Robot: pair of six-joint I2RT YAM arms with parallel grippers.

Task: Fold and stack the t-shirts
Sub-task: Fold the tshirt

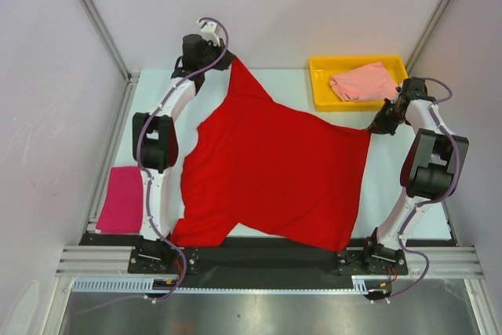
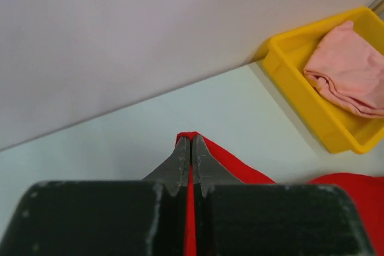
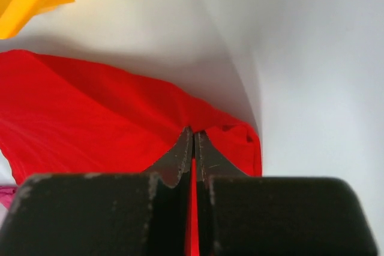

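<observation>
Left gripper [image 2: 191, 141] and right gripper [image 3: 193, 131] each clamp a corner of the red t-shirt [image 1: 274, 170], limp and light, probably best held by its edges.

White arm links [image 1: 176, 100], black joint housings [image 1: 155, 143], lilac cables [image 1: 144, 194]; grey tapered claw fingers [image 2: 179, 165].

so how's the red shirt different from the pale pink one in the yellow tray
The red t-shirt is bright red; the pale pink t-shirt is a soft salmon. The red t-shirt is spread wide over the table, pinched at two points on its edge by the left gripper and right gripper; the pale pink t-shirt lies folded in the yellow tray, with no gripper on it. Both are plain cloth, only the pink one folded.
</observation>
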